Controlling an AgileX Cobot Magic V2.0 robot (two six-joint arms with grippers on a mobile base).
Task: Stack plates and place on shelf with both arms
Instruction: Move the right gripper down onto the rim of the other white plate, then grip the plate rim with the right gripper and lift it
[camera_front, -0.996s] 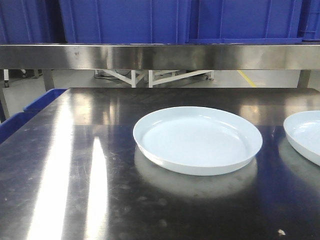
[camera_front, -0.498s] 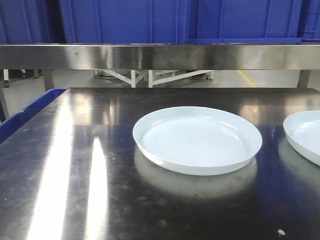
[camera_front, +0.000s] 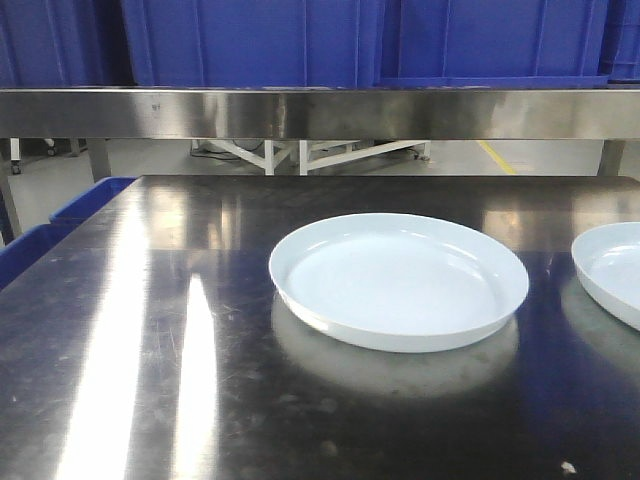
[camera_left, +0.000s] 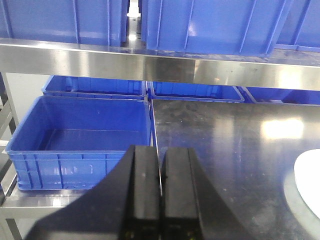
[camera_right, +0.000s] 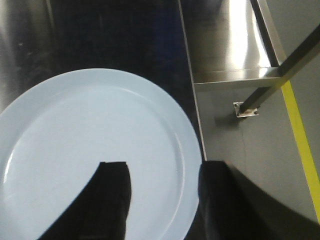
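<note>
Black fingers of the right end effector (camera_right: 165, 200) stand apart. One is over the hollow of the right plate (camera_right: 90, 145), and the other is outside its rim, above the desk's (camera_right: 125, 35) right edge. I cannot tell whether either finger touches the plate. This plate is glossy white with a faint blue tint and a low upturned rim, and the rim lies just beside the desk edge. Past the edge are grey floor (camera_right: 235, 145) and a yellow line (camera_right: 300, 135).

The left end effector (camera_left: 159, 155) has its fingers pressed together with nothing between them. It hangs above the desk's left edge, with a low crate (camera_left: 75, 125) below and to the left.

From the front, the middle plate (camera_front: 398, 285) looks the same as the right one and lies flat on the dark, reflective steel, right of centre. The right plate (camera_front: 612, 268) is cut off by the frame, and a gap of desk separates the two. A wide run of steel stretches to the left of the middle plate. The shelf (camera_front: 320, 112) rail crosses above the desk's far edge and carries blue crates (camera_front: 250, 40). An open slot shows beneath the rail.
</note>
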